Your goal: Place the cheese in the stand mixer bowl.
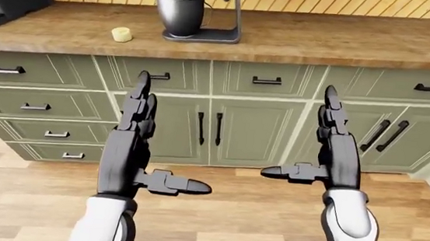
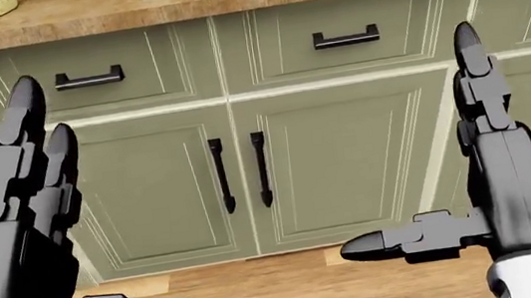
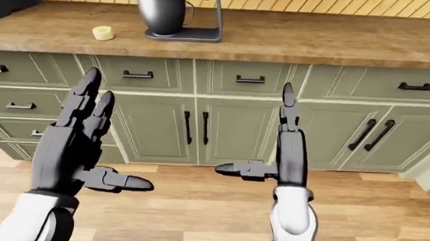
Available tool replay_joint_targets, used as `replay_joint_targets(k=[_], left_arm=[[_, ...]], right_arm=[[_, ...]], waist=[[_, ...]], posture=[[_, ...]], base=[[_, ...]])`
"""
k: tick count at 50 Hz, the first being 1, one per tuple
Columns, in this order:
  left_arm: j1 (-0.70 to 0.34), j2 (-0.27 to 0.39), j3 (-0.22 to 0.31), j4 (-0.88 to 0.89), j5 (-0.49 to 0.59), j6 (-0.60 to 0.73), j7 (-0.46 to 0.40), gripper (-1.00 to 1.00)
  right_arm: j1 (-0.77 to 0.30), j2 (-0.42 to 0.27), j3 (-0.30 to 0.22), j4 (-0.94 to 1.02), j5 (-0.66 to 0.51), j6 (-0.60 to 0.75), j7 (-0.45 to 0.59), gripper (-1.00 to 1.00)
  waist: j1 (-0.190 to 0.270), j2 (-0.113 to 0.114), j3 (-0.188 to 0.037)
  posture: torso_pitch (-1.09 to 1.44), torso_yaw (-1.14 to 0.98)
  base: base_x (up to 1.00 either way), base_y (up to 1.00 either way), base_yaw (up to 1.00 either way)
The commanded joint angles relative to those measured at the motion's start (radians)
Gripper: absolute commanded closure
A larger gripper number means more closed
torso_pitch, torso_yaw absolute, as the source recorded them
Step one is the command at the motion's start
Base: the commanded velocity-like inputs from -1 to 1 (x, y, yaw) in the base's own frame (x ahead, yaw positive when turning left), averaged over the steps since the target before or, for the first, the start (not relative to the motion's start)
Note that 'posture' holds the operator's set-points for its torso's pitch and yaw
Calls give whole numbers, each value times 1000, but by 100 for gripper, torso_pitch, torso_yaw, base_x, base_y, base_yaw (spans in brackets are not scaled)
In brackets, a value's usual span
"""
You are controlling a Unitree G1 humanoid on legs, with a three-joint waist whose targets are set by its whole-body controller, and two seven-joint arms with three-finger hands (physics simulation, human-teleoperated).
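Cheese: the cheese (image 1: 122,34), a small pale round piece, lies on the bench (image 1: 323,39) near its near edge, well left of the middle.
Mixer bowl: the stand mixer bowl (image 1: 179,12) stands just right of the cheese and farther from the edge, on the mixer's base (image 1: 207,36).
Direction from hands: cheese lies up and away, well apart from both; no long axis to tell.
Nearer hand: left hand (image 1: 132,134), by my judgement.
Left hand pose: fingers spread, pointing up, thumb out sideways, holding nothing.
Right hand (image 1: 330,148) pose: likewise spread and empty, raised before the cabinet doors (image 1: 253,130).
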Motion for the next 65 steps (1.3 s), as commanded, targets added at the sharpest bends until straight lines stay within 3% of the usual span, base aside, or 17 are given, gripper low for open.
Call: replay_joint_targets(k=[1,2,8,11,12,15,20,24,25,35,38,39,42,46,50,62,65], left_arm=[[-17,5,10,-20,4,-18,5,-100],[-13,4,8,-25,4,-17,5,-100],[-19,4,9,-23,3,-14,4,-100],[-18,4,8,-26,2,-13,4,-100],[-10,4,6,-25,3,-21,5,-100],[-9,4,6,-29,3,-18,5,-100],[-12,4,9,-34,1,-12,4,-100],[-7,4,7,-33,1,-17,5,-100],[-7,4,6,-34,1,-17,5,-100],[-8,4,9,-28,-1,-20,5,-100],[-15,5,13,-24,-3,-18,5,-100],[-10,5,10,-30,-1,-17,5,-100],[-14,5,13,-28,-3,-15,4,-100],[-5,5,11,-32,-3,-20,4,-100],[-12,6,16,-27,-5,-17,4,-100],[-9,6,15,-33,-4,-16,4,-100],[-6,6,15,-38,-4,-14,4,-100]], right_arm=[[-14,2,7,-28,2,-28,1,-100],[-15,1,7,-28,2,-26,1,-100],[-16,2,8,-25,3,-30,1,-100],[-16,2,10,-27,0,-28,2,-100],[-16,2,10,-26,0,-29,2,-100],[-14,3,11,-26,-1,-31,2,-100],[-11,4,13,-27,-1,-34,3,-100],[-6,3,12,-29,0,-39,5,-100],[-5,3,12,-29,0,-42,6,-100],[-5,3,10,-23,2,-50,6,-100],[-6,3,10,-21,2,-51,7,-100],[-5,3,10,-22,2,-51,7,-100],[-4,4,11,-21,1,-51,7,-100],[-3,3,10,-20,2,-53,8,-100],[-3,4,12,-19,1,-54,8,-100],[-6,4,12,-15,1,-55,10,-100],[-6,4,13,-16,1,-53,11,-100]], waist=[[3,37,-27],[11,-6,-18],[8,-75,-6],[5,-147,-16],[-10,-105,-8],[-4,-126,-18],[-2,-75,-2],[0,51,-32],[7,-5,-13],[4,-86,-4],[1,-148,-18],[-12,-104,-8],[-5,-125,-20],[-4,-86,-6],[-4,38,-28],[0,-132,-6],[-5,-126,-10]], posture=[[0,0],[0,0],[0,0],[0,0],[0,0],[0,0],[0,0],[0,0],[0,0],[0,0],[0,0],[0,0],[0,0],[0,0],[0,0],[0,0],[0,0]], base=[[0,25,0],[0,32,0],[0,33,0],[0,33,0],[0,33,0],[0,33,0],[0,34,0],[0,36,0],[0,36,0],[0,37,0],[0,37,0],[0,36,0],[0,37,0],[0,37,0],[0,37,0],[0,41,0],[0,41,0]])
